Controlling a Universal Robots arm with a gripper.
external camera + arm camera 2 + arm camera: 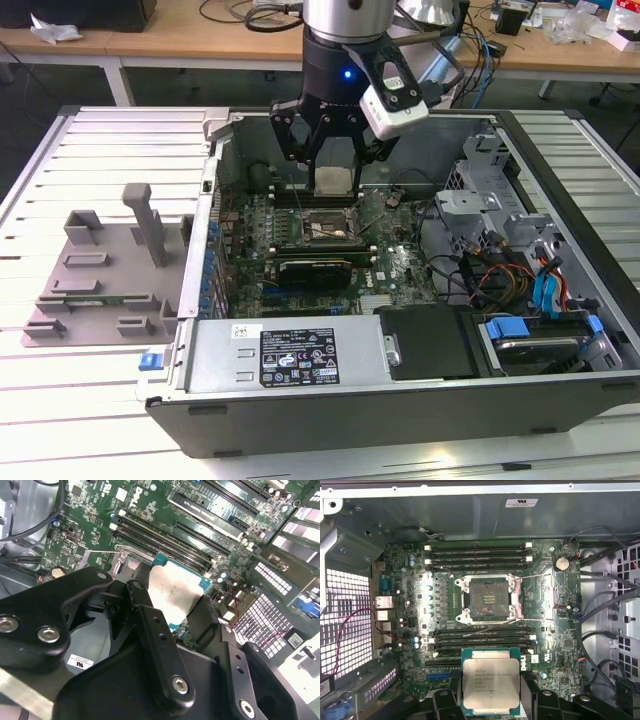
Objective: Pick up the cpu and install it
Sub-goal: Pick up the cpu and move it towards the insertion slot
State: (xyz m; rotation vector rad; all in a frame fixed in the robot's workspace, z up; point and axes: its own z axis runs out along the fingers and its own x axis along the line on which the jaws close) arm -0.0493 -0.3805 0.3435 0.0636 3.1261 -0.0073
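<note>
The pincer (pixel 335 186) was clamped on the cpu (pixel 333 180), its black fingers (pixel 146 611) pressed against two opposite edges of the chip. The cpu, silver-grey lid facing up in the first wrist view, hung flat inside the open computer case (pixel 300 395), above the green motherboard (pixel 555 640). It was not in the socket (pixel 489 600), which lay bare with its metal frame swung open. Instead it hung over the memory slots (pixel 480 642) just beside the socket. Out on the slatted counter (pixel 100 150), at the exterior view's left, lay a grey fixture tray (pixel 100 270), right beside the case.
</note>
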